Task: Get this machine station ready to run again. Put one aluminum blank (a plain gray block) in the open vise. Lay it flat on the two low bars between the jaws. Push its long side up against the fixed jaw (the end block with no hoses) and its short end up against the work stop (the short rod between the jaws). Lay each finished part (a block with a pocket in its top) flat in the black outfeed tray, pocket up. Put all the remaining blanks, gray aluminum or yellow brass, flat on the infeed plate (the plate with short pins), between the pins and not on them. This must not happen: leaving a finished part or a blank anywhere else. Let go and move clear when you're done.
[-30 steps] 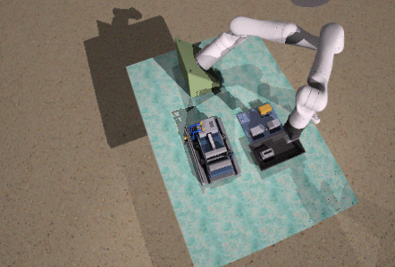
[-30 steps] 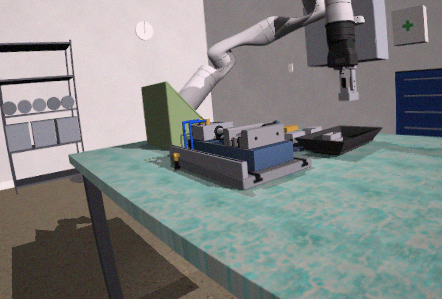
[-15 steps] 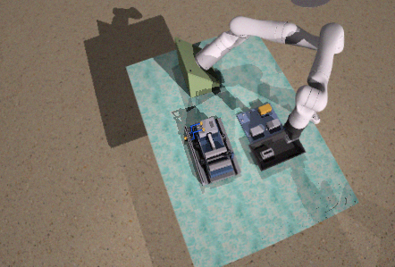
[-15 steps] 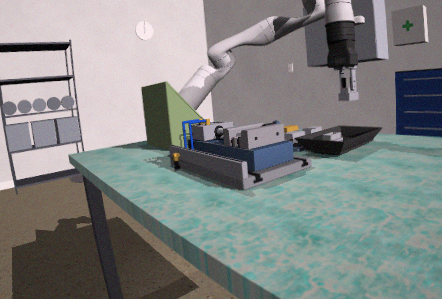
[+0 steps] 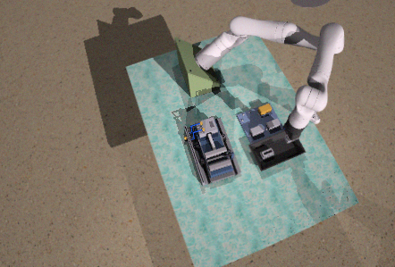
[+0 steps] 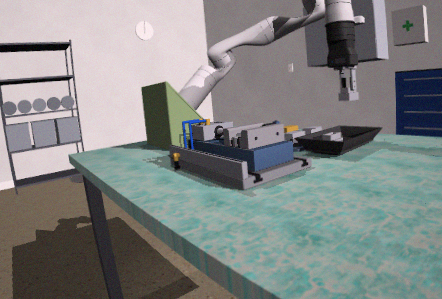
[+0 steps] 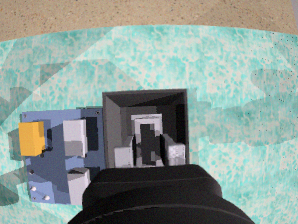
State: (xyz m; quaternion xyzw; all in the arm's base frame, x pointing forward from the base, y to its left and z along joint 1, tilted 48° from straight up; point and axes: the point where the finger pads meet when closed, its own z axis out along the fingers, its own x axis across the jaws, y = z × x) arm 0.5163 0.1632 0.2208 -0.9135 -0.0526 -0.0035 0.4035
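My gripper (image 5: pixel 292 139) hangs well above the black outfeed tray (image 5: pixel 277 151), at its far right part. It is shut on a small gray block (image 6: pixel 348 96), which in the wrist view (image 7: pixel 148 137) shows a dark pocket on top, like a finished part. Another finished part (image 5: pixel 266 153) lies flat in the tray, pocket up. The infeed plate (image 5: pixel 261 122) next to the tray holds a yellow brass blank (image 5: pixel 264 109) and two gray blanks (image 5: pixel 256 130) (image 5: pixel 273 125). The vise (image 5: pixel 212 149) stands left of the tray; I cannot tell what lies between its jaws.
A green wedge-shaped block (image 5: pixel 192 69) stands behind the vise, next to the arm's base. The tray has raised, sloping walls. Blue hoses (image 6: pixel 187 132) rise at the vise's far end. A shelf rack (image 6: pixel 37 112) stands off the table.
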